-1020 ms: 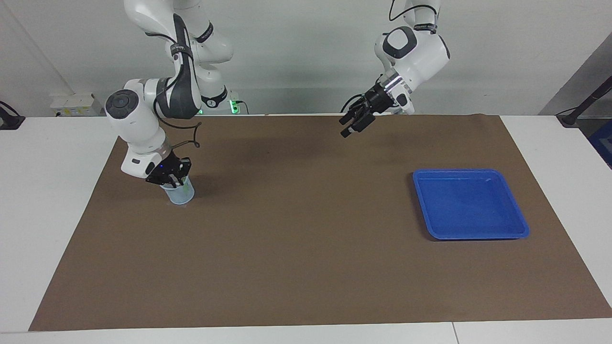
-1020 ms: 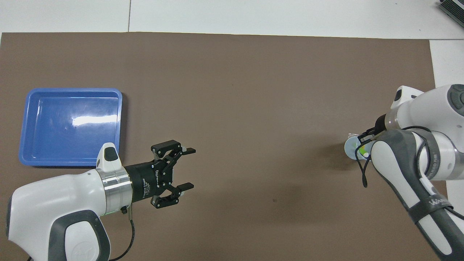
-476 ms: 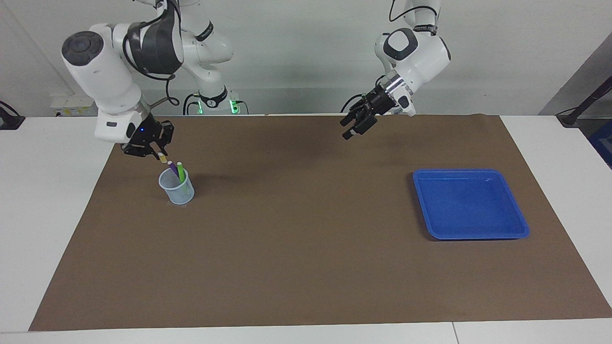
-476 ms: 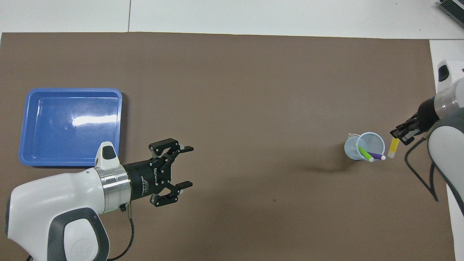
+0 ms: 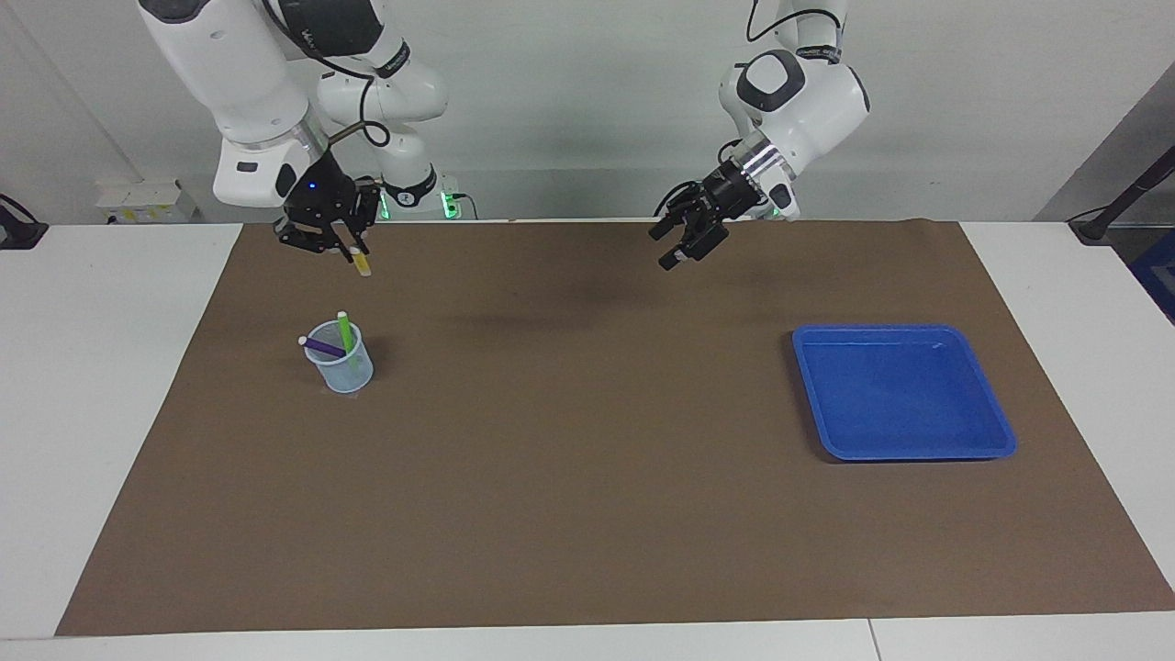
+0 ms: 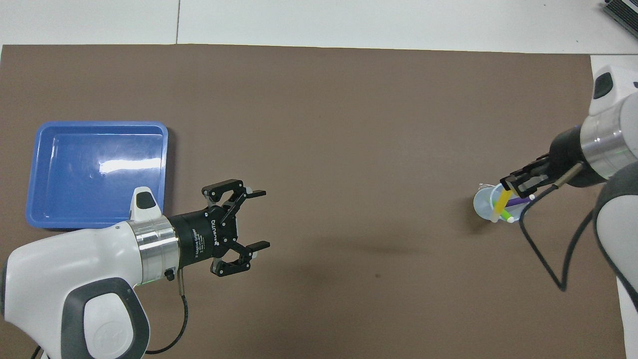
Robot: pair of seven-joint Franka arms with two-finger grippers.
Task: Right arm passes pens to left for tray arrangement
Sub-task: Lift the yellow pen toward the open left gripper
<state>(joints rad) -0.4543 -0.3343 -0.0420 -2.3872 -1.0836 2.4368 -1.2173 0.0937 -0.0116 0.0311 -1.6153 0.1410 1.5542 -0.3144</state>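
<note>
My right gripper (image 5: 347,246) (image 6: 518,187) is shut on the yellow pen (image 5: 362,263) (image 6: 501,202), which hangs down from it high over the mat beside the mesh cup. The green pen (image 5: 344,330) (image 6: 506,215) and the purple pen (image 5: 321,345) (image 6: 521,200) stand in the pale-blue mesh cup (image 5: 343,365) (image 6: 482,203) toward the right arm's end. The blue tray (image 5: 901,392) (image 6: 97,173) lies flat at the left arm's end with nothing in it. My left gripper (image 5: 680,246) (image 6: 258,218) hangs open in the air over the brown mat, holding nothing.
A large brown mat (image 5: 587,477) (image 6: 319,124) covers most of the white table (image 5: 92,367). Nothing else lies on the mat between the cup and the tray.
The right gripper has lifted the yellow pen out of the cup and risen, swinging toward the table's middle. The purple pen has tipped over in the cup. The left gripper has barely moved.
</note>
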